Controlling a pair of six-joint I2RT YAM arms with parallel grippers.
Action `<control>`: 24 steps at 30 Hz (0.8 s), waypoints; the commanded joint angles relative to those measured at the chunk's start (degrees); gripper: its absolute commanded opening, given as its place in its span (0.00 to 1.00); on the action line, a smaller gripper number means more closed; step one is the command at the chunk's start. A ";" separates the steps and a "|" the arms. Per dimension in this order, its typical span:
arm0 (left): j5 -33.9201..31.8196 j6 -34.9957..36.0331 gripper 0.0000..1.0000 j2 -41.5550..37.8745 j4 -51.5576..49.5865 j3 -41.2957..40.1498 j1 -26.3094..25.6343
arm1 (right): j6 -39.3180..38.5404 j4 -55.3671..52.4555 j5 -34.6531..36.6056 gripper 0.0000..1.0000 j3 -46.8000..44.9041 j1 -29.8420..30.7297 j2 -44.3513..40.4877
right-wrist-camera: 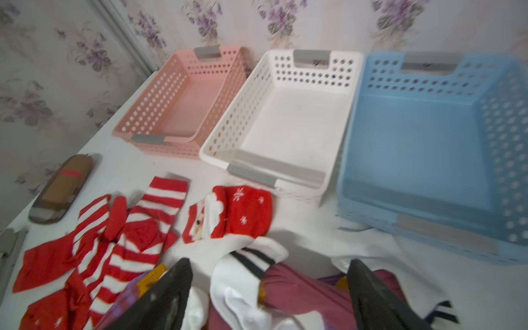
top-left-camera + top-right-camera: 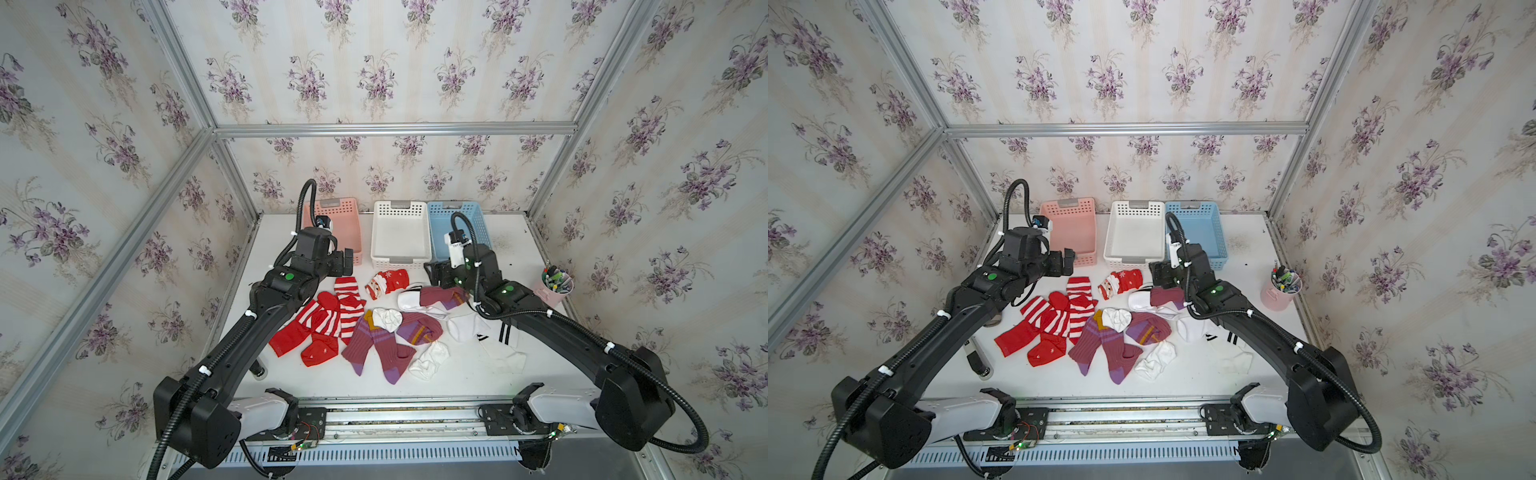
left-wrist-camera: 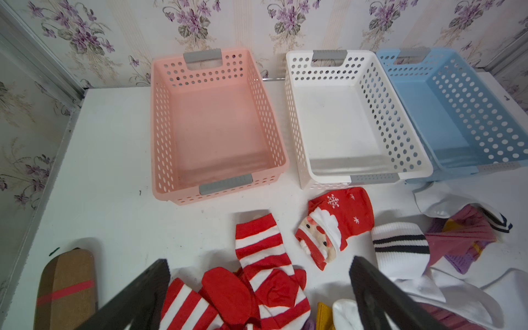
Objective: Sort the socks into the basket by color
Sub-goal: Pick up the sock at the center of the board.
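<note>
Right gripper [image 1: 270,265] spread wide over white sock [image 1: 237,283], banded cuff pointing toward white basket [image 1: 217,137], left gripper [image 3: 260,261] wide open above striped socks [image 3: 263,251]

In a top view the left arm hides the near corner of the pink basket [image 2: 345,212], and the right arm hides part of the blue basket [image 2: 482,232] and of a white banded sock [image 2: 509,353]. A grey object [image 2: 977,355] beside the left arm cannot be identified. The cup's [image 2: 557,289] contents are too small to name. The brown case [image 3: 67,285] runs off the left wrist view. The right wrist view is smeared, with the right fingers [image 1: 163,297] cut off.
</note>
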 commanded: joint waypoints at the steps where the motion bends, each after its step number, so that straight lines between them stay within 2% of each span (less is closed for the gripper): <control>1: 2.23 -2.27 1.00 -1.52 -0.90 -1.76 -0.85 | 3.63 -0.06 0.86 0.84 -0.72 3.91 1.42; 9: 2.83 -2.82 1.00 -5.46 -1.95 -3.90 -2.39 | 7.16 2.80 0.60 0.77 -3.05 11.74 5.33; 13: 2.87 -2.81 1.00 -6.96 -1.23 -4.63 -2.88 | 7.51 5.13 -2.72 0.70 -4.59 13.84 7.47; 18: 2.19 -2.93 1.00 -8.42 -0.57 -5.67 -3.57 | 8.30 6.21 -4.03 0.57 -4.86 15.86 11.58; 24: 0.82 -2.88 1.00 -9.06 -1.53 -5.87 -3.93 | 10.66 10.30 -5.03 0.53 -5.96 17.96 14.63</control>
